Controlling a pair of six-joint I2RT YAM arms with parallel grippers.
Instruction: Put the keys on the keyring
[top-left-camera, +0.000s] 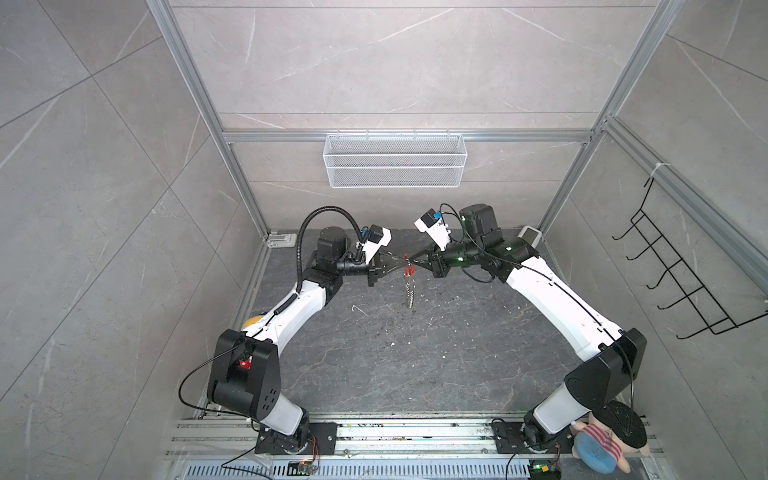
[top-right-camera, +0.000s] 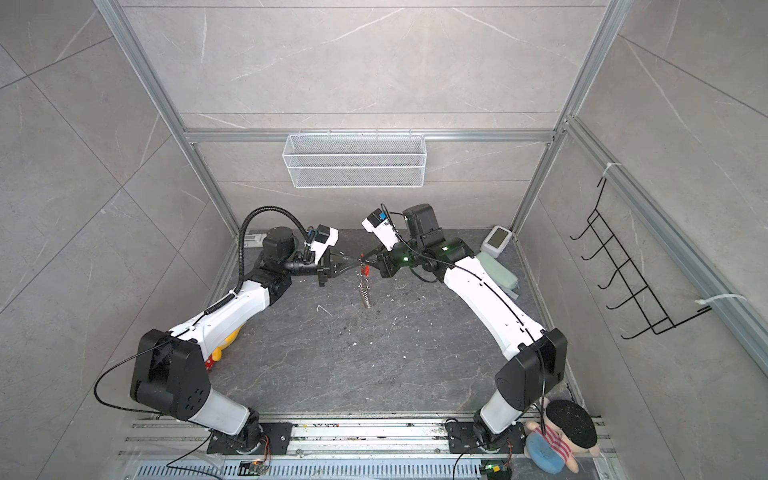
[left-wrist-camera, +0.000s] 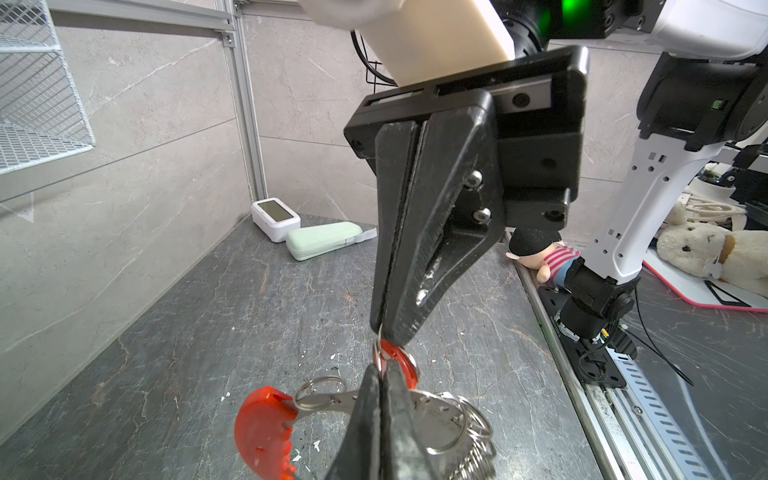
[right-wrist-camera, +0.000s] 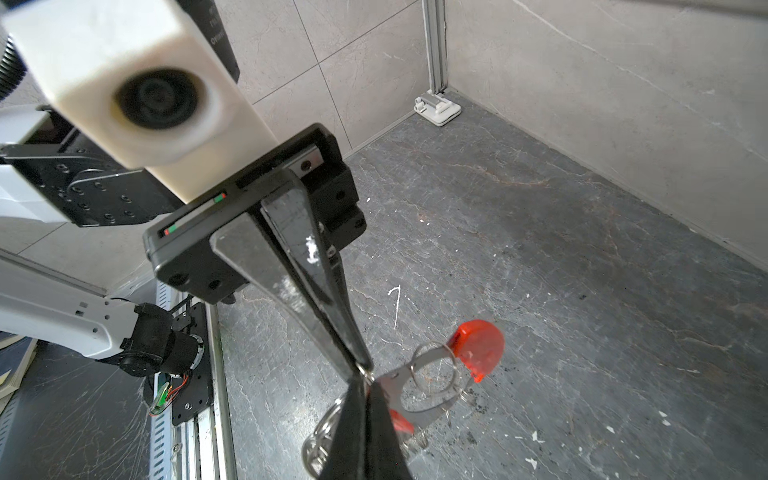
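Both grippers meet tip to tip above the middle of the dark table. My left gripper (top-left-camera: 404, 261) (left-wrist-camera: 380, 372) is shut on the grey band of the keyring (left-wrist-camera: 436, 415), which hangs below it in both top views (top-left-camera: 409, 291) (top-right-camera: 365, 296). The keyring's silver loops bunch at one end and its curved red strip (left-wrist-camera: 262, 432) (right-wrist-camera: 478, 349) sits at the other. My right gripper (top-left-camera: 414, 262) (right-wrist-camera: 368, 386) is shut on the keys at the small red tag (left-wrist-camera: 400, 360) and its little ring, right against the left fingertips. The tiny key itself is hidden.
A white wire basket (top-left-camera: 394, 160) hangs on the back wall and a black hook rack (top-left-camera: 681, 274) on the right wall. A white clock (top-right-camera: 496, 240) and a green case (top-right-camera: 496, 270) lie at the back right. A plush doll (top-left-camera: 602, 444) sits by the right arm's base.
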